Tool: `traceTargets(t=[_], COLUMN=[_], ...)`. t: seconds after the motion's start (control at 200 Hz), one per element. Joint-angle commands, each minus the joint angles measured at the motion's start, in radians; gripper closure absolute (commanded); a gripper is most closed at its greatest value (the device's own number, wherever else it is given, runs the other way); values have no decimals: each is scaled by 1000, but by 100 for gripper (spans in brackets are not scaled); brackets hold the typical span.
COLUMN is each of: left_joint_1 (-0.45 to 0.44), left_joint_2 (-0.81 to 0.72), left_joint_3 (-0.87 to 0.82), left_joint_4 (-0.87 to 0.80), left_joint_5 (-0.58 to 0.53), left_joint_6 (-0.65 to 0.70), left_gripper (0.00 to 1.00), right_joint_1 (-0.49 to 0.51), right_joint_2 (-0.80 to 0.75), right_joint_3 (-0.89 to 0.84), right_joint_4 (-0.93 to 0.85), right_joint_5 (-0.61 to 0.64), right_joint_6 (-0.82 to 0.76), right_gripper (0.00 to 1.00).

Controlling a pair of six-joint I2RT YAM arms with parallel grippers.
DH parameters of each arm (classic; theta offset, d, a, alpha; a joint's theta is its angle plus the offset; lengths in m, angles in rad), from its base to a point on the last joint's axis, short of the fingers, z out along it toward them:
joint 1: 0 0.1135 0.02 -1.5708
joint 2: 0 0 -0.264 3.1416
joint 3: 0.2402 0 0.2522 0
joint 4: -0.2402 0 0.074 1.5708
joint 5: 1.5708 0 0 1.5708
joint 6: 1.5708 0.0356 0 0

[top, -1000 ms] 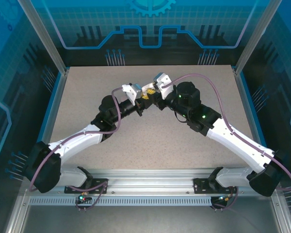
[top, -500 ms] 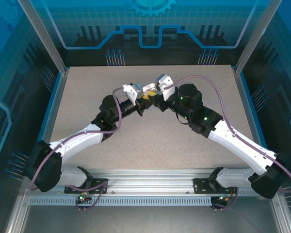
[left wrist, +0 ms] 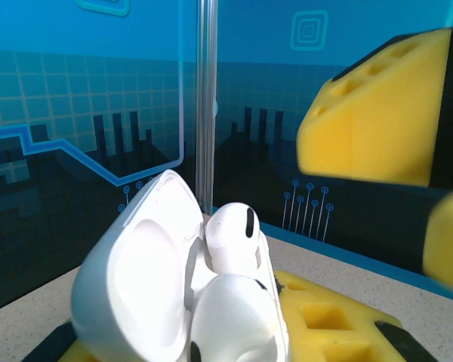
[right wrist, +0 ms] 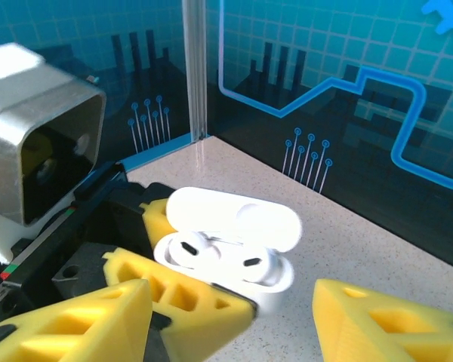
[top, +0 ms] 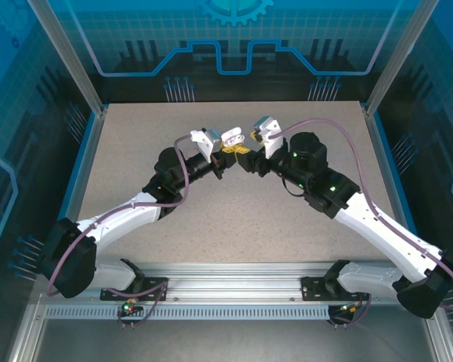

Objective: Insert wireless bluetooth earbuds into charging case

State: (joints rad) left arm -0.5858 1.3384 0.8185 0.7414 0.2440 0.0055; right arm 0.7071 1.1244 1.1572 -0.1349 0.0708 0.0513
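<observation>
Left gripper (top: 227, 151) is clamped on the small white case (top: 232, 138), with a yellow finger pressed to each side of its lower half. The right gripper (top: 247, 159) has its jaws apart and holds nothing. It sits just at 4 o'clock of the case in the overhead view.

Biggest thing in the room is the table (top: 234, 219), a flat matte slab, grainy, speckled grey-beige. The case is over it, a little toward 12 o'clock from the centre.

The left arm (top: 128, 215) reaches in from 7 o'clock and the right arm (top: 377, 222) from 5 o'clock. Both have smooth white shells and black joints, with purple cables (top: 340, 139) looping along them.

In the right wrist view a boxy white camera housing (right wrist: 41, 162) with a dark square opening sits at 9 o'clock of the case.

The fingers (right wrist: 385, 320) are matte yellow wedges with square pockets in their faces. The right gripper's pair stands wide at the bottom of its own view, clear of the case.

The case is glossy, rounded like a pebble. Its lid (right wrist: 234, 215) is hinged open and stands at 12 o'clock above the body, its inside a smooth hollow.

Two glossy white earbuds (right wrist: 186, 247) sit side by side in the body, one at 9 o'clock and one at 3 o'clock, each with a dark oval mark. From the left wrist, two rounded heads show beside the lid.
</observation>
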Motion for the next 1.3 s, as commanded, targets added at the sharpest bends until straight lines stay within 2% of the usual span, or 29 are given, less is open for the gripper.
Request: traceTargets(t=[0.0, 0.185, 0.3, 0.465, 0.605, 0.72, 0.79, 0.955, 1.296], left_joint_1=[-6, -5, -5, -5, -5, -8, -7, -7, -6], left_joint_2=[2, -4, -6, 2, 8, 10, 11, 21, 55], left_joint_3=[21, -1, -16, -23, -7, -2, -1, 11, 40], left_joint_4=[56, 58, 58, 50, 6, -7, -8, -16, -16], left_joint_5=[1, 3, 15, 67, 130, 144, 142, 140, 117], left_joint_6=[11, 26, 42, 48, 56, 56, 56, 56, 42], left_gripper=[100, 100, 100, 100, 100, 100, 100, 100, 100], right_joint_1=[-68, -216, -267, -270, -264, -255, -241, -200, -146], right_joint_2=[-49, 29, 183, 470, 682, 805, 843, 853, 674], right_joint_3=[42, 205, 414, 795, 1060, 1204, 1234, 1199, 890], right_joint_4=[-31, -171, -336, -641, -831, -935, -965, -996, -922], right_joint_5=[-14, -87, -160, -232, -283, -320, -329, -327, -327], right_joint_6=[103, 234, 287, 304, 295, 293, 288, 268, 265], right_gripper=[40, 39, 39, 43, 54, 68, 73, 76, 78])
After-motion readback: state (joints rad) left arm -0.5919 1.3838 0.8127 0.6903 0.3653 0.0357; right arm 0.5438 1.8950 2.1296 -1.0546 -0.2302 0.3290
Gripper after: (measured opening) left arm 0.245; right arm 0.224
